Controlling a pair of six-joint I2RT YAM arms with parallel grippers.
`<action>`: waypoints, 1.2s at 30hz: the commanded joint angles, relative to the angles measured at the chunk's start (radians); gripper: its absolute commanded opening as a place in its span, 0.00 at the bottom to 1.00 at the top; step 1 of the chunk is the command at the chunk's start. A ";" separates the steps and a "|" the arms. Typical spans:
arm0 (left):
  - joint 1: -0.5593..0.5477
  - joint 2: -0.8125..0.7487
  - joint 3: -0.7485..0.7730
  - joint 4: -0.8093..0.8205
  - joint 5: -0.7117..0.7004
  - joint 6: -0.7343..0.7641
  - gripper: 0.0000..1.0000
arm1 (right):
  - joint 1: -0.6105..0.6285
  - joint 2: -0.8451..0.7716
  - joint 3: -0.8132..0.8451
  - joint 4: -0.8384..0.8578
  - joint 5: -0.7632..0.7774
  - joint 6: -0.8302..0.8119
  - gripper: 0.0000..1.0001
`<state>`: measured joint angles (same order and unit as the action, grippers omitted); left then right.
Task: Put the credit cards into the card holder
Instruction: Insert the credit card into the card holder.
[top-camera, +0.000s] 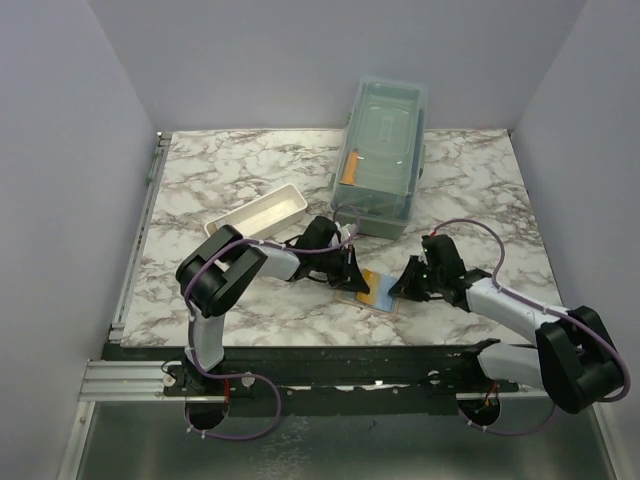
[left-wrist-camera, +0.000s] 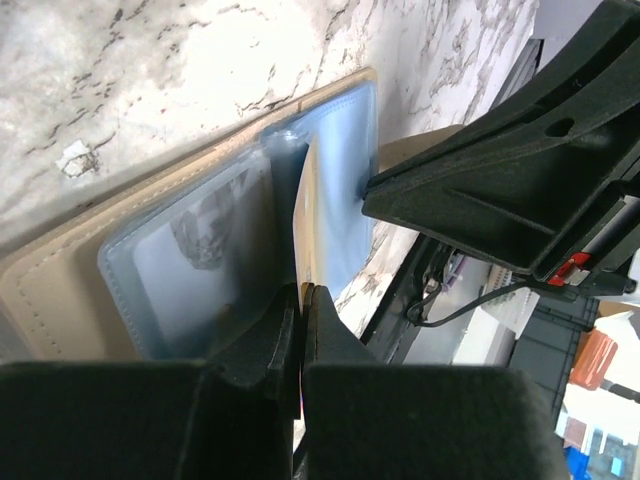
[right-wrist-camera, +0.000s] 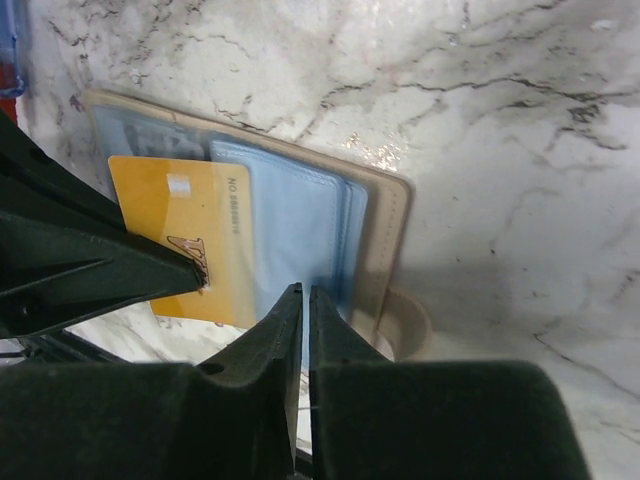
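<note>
Left end effector (left-wrist-camera: 303, 295) hides part of orange-yellow card (right-wrist-camera: 170, 215) over card holder (right-wrist-camera: 388, 230)

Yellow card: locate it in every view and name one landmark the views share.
Top external: yellow card low centre, below the clear box.
Left wrist: yellow card at centre, edge-on, pinched by the left gripper.
Right wrist: yellow card left of centre, face showing.
Shared landmark: the open wallet with blue sleeves, right by the card in every view.

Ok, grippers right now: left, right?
Left gripper: closed on the orange-yellow credit card.
Right gripper: closed on a blue sleeve of the card holder.
</note>
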<state>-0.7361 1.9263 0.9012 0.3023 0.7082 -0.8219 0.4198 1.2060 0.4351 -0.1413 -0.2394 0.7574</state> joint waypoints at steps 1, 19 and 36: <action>-0.020 -0.007 -0.043 0.042 -0.108 -0.059 0.00 | 0.002 -0.037 0.030 -0.139 0.083 -0.004 0.10; -0.042 -0.059 0.032 -0.216 -0.233 0.059 0.33 | 0.002 0.026 -0.006 -0.016 0.020 -0.001 0.13; -0.143 -0.034 0.201 -0.486 -0.417 0.127 0.52 | 0.002 0.058 0.009 -0.023 0.012 -0.013 0.12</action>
<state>-0.8257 1.8408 1.0531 -0.0902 0.3771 -0.7437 0.4175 1.2324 0.4404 -0.1535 -0.2272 0.7586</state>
